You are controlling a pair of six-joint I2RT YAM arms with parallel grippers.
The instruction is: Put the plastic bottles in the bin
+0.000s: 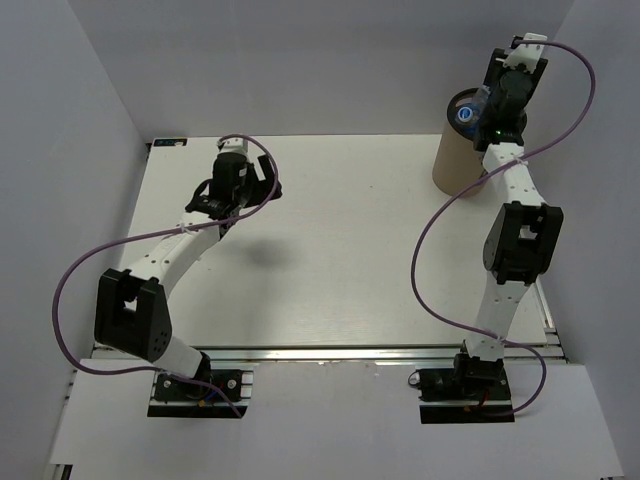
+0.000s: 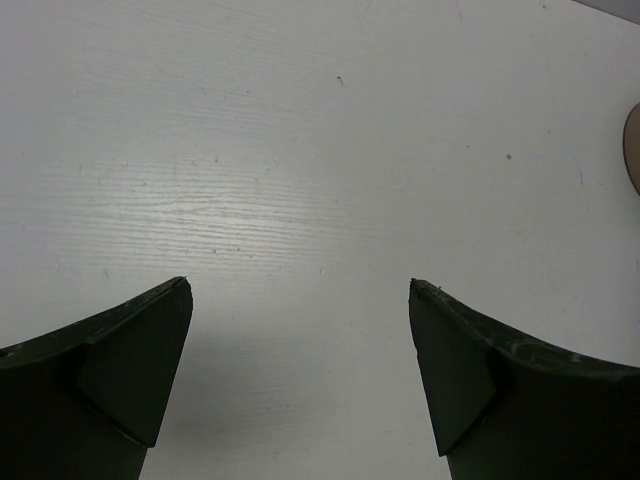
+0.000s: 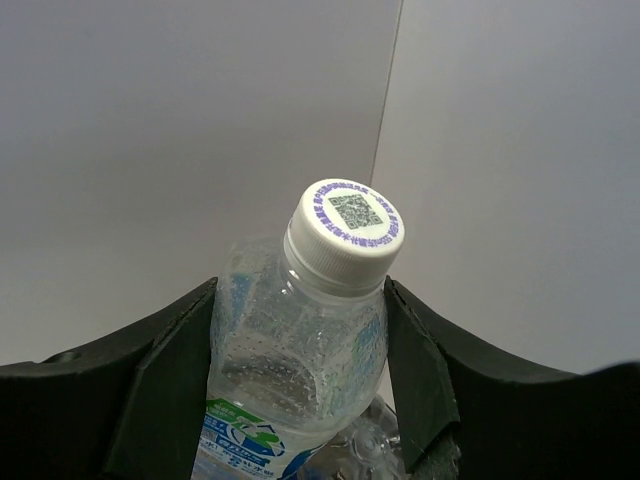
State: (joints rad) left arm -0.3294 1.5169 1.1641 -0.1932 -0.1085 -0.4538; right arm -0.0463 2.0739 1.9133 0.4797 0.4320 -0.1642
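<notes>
Gripping a bottle (image 3: 292,352) in the right pincer (image 3: 301,290) over the bin (image 1: 452,160), undropped; holding left pincer (image 2: 298,288) apart above worktop (image 2: 300,120), none left there.

A white table (image 1: 350,250) fills the middle of the top view, with plain pale grey walls (image 1: 300,60) rising at 9, 12 and 3 o'clock. A silver slotted rail (image 1: 340,353) runs along its 6 o'clock edge. A small dark fitting (image 1: 168,143) sits at the 10 o'clock corner. Close up, the tabletop shows faint grain and dark specks (image 2: 340,80). Two walls meet in a seam (image 3: 382,115) toward 12 o'clock.
</notes>
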